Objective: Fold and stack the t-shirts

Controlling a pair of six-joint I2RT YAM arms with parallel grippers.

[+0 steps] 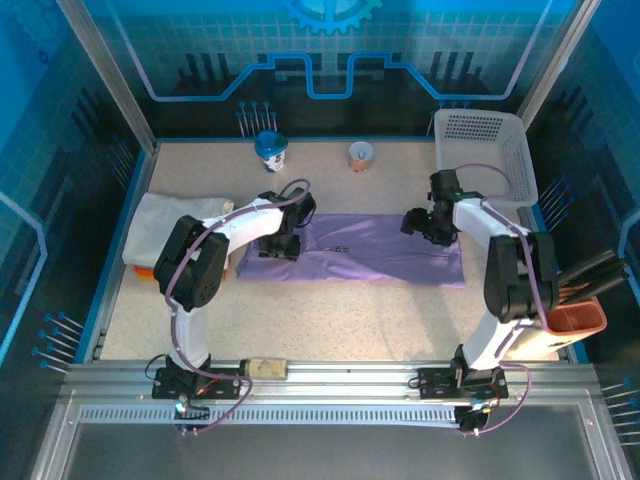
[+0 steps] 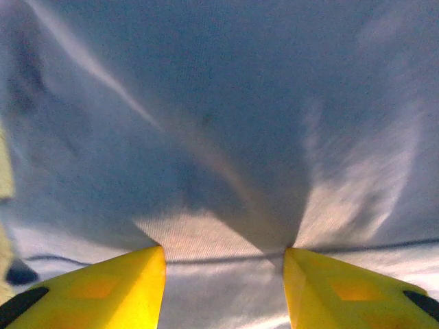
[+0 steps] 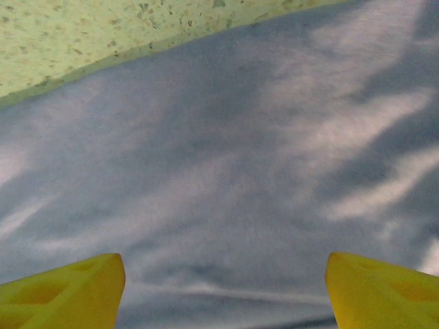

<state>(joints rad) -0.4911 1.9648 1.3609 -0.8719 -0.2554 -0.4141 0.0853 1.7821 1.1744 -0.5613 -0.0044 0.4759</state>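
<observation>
While lavender t-shirt [image 1: 370, 255] lies flat as long strip across middle of table [image 1: 330, 320], left gripper [image 2: 224, 250] sits low over its left end. Jaws partly apart, creased cloth just beyond the tips, no grip. Right gripper [image 3: 225, 257] low over right end near hem; jaws wide, nothing held. White t-shirt [image 1: 165, 225] folded at table left, on top of orange t-shirt [image 1: 143, 270].

Counter [image 1: 330, 320]: we see speckled beige.
Centre: purple t-shirt [image 1: 370, 250], flat.
Left: white t-shirt [image 1: 165, 225].
Far right: basket [image 1: 485, 150].
</observation>
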